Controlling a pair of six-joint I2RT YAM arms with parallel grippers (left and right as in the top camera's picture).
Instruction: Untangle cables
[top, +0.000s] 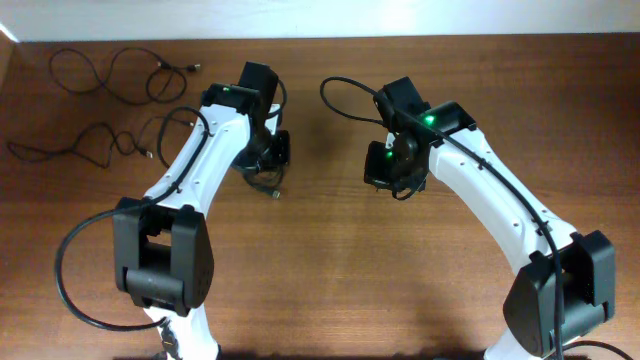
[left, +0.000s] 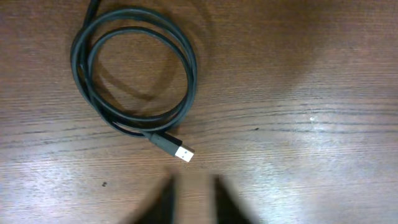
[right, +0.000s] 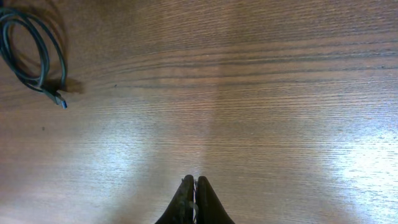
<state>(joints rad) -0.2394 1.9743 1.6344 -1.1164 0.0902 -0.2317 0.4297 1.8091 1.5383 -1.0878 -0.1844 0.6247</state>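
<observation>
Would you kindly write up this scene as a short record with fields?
Left fingers: apart, holding nothing
Right fingers: shut, holding nothing
Coiled cable: flat on the table, just ahead of the left fingers, untouched
USB plug: at the coil's end, free
Loose cables: upper strand and lower strand, wavy, separate, at the table's far-left corner

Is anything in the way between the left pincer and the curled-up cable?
No, nothing visible. Only bare wooden table lies between the left pincer and the coiled cable, whose plug is the nearest part.
</observation>
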